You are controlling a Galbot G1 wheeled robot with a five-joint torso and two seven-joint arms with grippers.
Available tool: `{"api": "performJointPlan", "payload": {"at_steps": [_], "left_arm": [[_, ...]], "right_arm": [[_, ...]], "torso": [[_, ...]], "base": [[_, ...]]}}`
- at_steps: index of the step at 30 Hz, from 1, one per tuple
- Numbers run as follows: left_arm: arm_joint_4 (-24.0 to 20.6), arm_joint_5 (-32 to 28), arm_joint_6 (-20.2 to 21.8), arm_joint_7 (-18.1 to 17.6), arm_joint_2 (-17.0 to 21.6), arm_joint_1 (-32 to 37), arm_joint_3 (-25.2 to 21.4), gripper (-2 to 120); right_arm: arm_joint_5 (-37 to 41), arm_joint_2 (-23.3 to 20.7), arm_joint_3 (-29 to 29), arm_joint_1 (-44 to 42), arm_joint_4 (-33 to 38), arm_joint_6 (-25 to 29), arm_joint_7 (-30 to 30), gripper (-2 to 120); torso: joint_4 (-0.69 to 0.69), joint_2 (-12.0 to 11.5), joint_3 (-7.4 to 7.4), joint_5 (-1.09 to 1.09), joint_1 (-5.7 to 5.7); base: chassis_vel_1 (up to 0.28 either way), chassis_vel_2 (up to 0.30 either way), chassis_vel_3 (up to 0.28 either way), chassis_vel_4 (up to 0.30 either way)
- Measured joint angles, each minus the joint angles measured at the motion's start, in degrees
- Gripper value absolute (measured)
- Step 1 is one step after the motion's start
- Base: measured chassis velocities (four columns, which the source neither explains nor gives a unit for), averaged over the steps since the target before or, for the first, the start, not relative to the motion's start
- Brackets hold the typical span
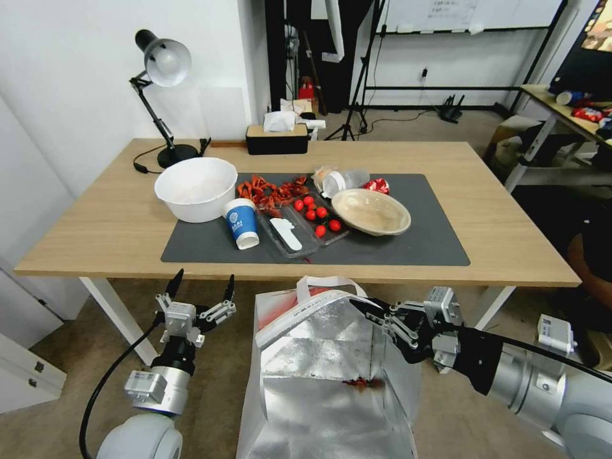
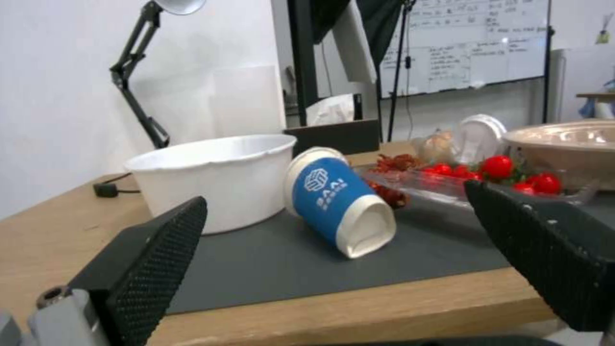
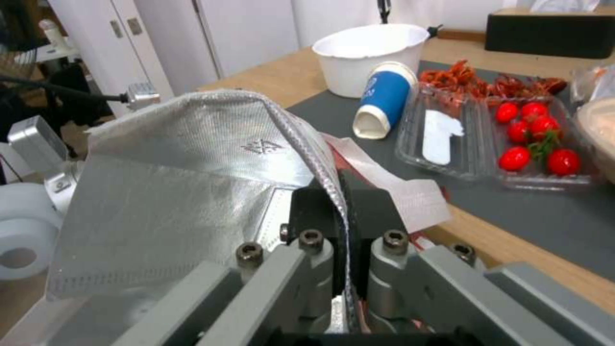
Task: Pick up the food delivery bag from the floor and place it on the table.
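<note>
**Bag pinched by our right gripper, held in front of the table edge**

Nearest us: the food delivery bag [image 1: 325, 376] hangs open-mouthed, foil lining showing, with a red smear inside. Our right gripper [image 1: 371, 310] is clamped on the bag's right rim; in the right wrist view the foil edge [image 3: 320, 158] runs straight between the pressed-together fingers [image 3: 365, 202]. One white strap handle [image 1: 328, 282] loops up just below the table edge. Whether the bag's base touches the floor [image 1: 76, 357] we can't tell.

Our left gripper [image 1: 201, 288] sits left of the bag, fingers spread, holding nothing, pointed at the table [image 1: 102, 223].

Further out, on the grey mat [image 1: 433, 242]: a blue paper cup [image 1: 242, 222] tipped on its side, white bowl [image 1: 196, 188], clear tray with cherry tomatoes [image 1: 317, 213], beige bowl [image 1: 371, 211]. At the far edge: black tissue box [image 1: 277, 139], desk lamp [image 1: 162, 83].
</note>
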Motion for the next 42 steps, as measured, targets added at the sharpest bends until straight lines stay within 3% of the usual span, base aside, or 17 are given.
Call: {"api": "performJointPlan", "payload": {"at_steps": [10,14,21,26,32,36,42], "left_arm": [[0.4,-0.7,-0.9,-1.1,0.2,-0.6,0.5,100],[0.5,-0.7,-0.9,-1.1,0.3,-0.6,0.6,100],[1.0,-0.7,-0.9,-1.2,0.1,-0.7,0.9,100],[1.5,-0.6,-0.4,-1.1,0.2,-1.8,2.2,100],[2.1,-0.2,-0.5,-0.6,0.2,-1.9,2.9,100],[2.1,0.0,-0.5,-0.6,0.2,-1.9,3.0,100],[2.2,0.2,-0.5,-0.5,0.2,-1.8,2.9,100]], "right_arm": [[0.3,0.1,0.0,-0.1,0.0,0.4,0.5,0],[5.4,0.4,-0.4,0.6,0.0,2.4,1.9,0],[18.8,2.4,0.4,5.4,0.0,11.2,4.8,0],[26.1,5.2,6.1,10.2,0.0,17.3,11.8,0],[33.9,5.0,12.7,23.3,0.0,20.8,29.8,0],[35.0,5.4,13.4,26.8,0.0,21.1,36.6,0],[35.0,8.7,12.8,31.2,-0.7,21.3,41.2,0]], "torso": [[0.0,0.4,0.28,0.01,0.16],[0.0,0.3,0.23,0.01,0.14],[0.0,0.1,0.11,0.01,0.03],[-0.03,0.0,0.04,0.01,-0.02],[0.02,-0.1,-0.02,-0.01,-0.06],[0.0,-0.2,-0.06,0.0,-0.1],[0.0,-0.2,-0.08,0.0,-0.11]], "base": [[0.0,0.0,0.0,0.0],[0.0,0.0,0.0,0.0],[0.0,0.0,0.0,0.0],[0.0,0.0,0.0,0.0],[0.0,0.0,0.0,0.0],[0.0,0.0,0.0,0.0],[0.0,0.0,0.0,0.0]]}}
